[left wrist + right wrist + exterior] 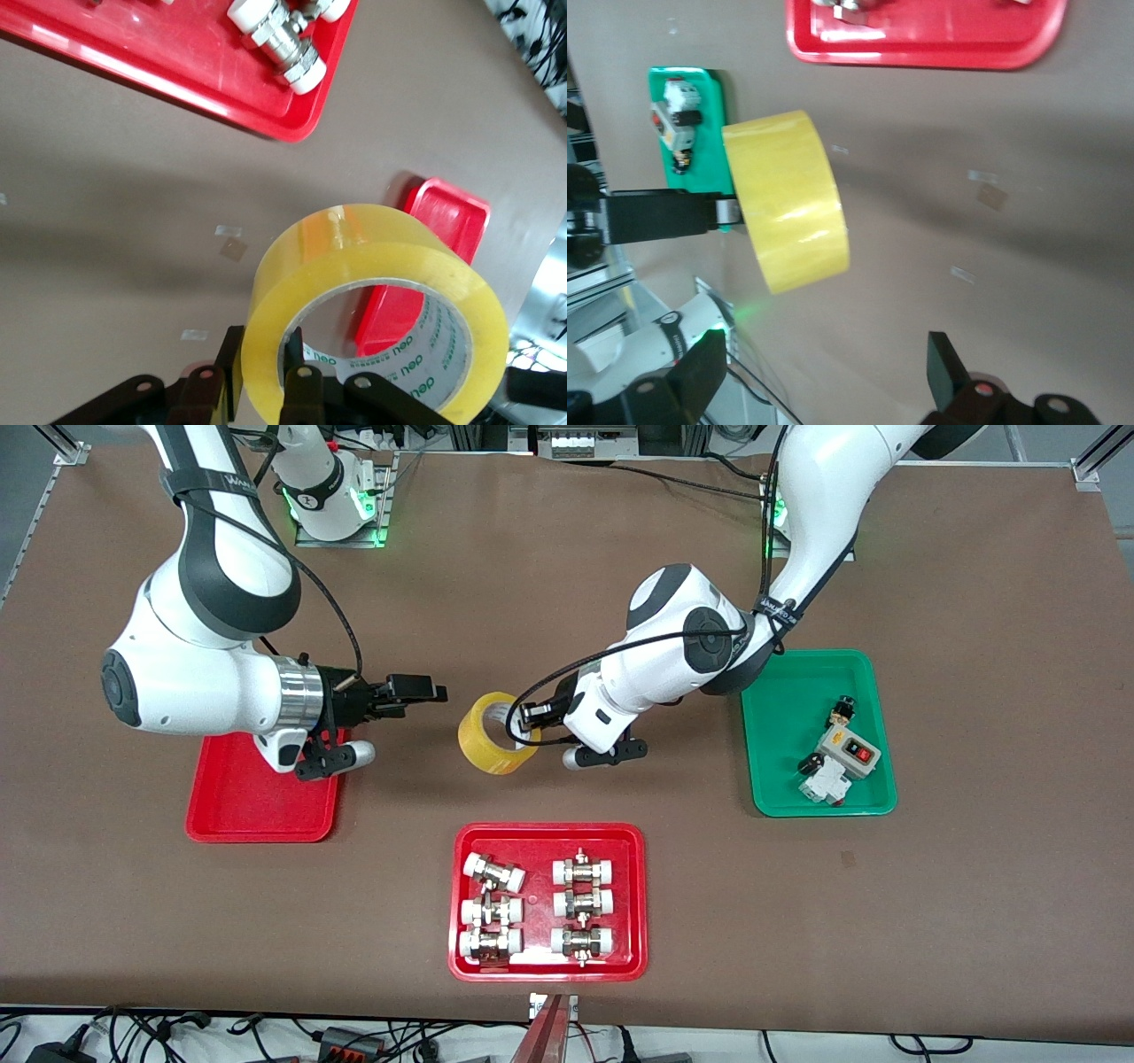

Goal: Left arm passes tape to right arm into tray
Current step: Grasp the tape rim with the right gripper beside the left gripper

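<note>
My left gripper (pixel 523 722) is shut on the yellow tape roll (pixel 496 732), one finger inside the core and one outside the wall, and holds it up over the bare table middle. In the left wrist view the tape (pixel 381 310) fills the foreground between my fingers (pixel 301 367). My right gripper (pixel 436 690) is open and empty, level with the tape and a short gap from it, pointing at it. In the right wrist view the tape (pixel 788 199) hangs ahead of my spread fingers (pixel 948 367). The narrow red tray (pixel 257 788) lies under my right wrist and is empty.
A wider red tray (pixel 547 841) with several metal fittings lies nearer to the front camera than the tape. A green tray (pixel 780 717) with a switch box and small parts lies toward the left arm's end of the table.
</note>
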